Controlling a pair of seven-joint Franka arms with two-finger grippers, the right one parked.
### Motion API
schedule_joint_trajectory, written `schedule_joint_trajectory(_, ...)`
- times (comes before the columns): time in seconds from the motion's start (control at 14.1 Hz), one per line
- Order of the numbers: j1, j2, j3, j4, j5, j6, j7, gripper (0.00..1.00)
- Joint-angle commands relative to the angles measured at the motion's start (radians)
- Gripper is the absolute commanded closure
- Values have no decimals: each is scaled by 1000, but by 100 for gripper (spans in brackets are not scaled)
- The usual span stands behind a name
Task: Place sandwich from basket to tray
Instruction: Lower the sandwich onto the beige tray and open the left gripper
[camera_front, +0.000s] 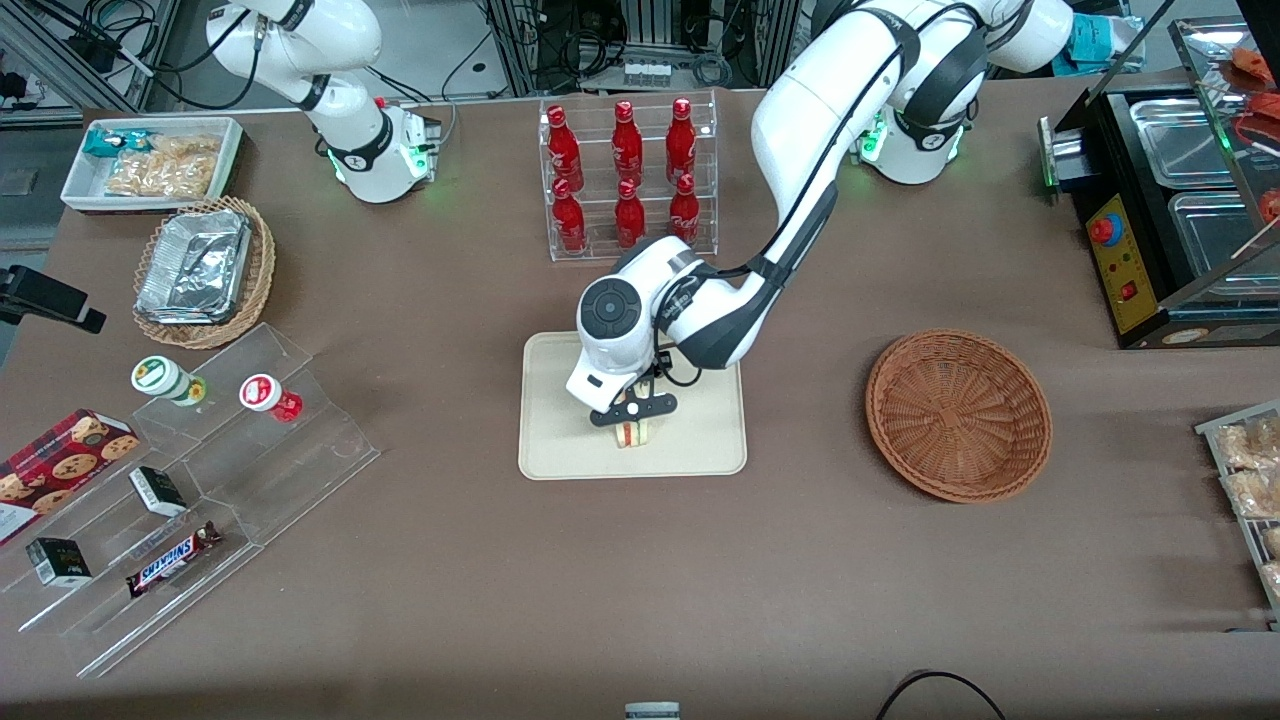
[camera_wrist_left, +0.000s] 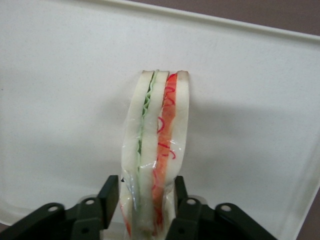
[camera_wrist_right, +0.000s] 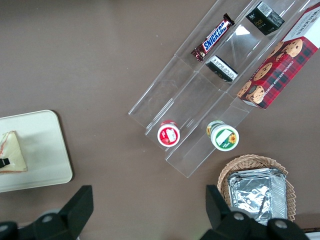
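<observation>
Sandwich (camera_wrist_left: 156, 150) pinched upright by lowered pincer (camera_front: 632, 412) over tray (camera_front: 560, 450)

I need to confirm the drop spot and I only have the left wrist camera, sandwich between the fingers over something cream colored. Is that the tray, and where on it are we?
Observer: Yes. In the front view the gripper holds the sandwich over the tray, nearer the tray's camera-side edge than its edge by the bottle rack.
Operator: Anything left in the basket?
Observer: No, the basket is empty, lying toward the working arm's end of the table.
Operator: Is the sandwich touching the tray?
Observer: The left wrist view shows it over the tray, fingers clamped on it; contact I cannot tell.
</observation>
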Motion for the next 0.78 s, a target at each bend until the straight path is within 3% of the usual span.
schedule_joint_trajectory(0.0,-9,-24,9,22,14,-16,10,0)
schedule_joint_trajectory(0.5,27,-205,36,-102,29,-191,-34,0)
schedule_joint_trajectory(0.71,90,-311,49,-229,24,-193,65,0)
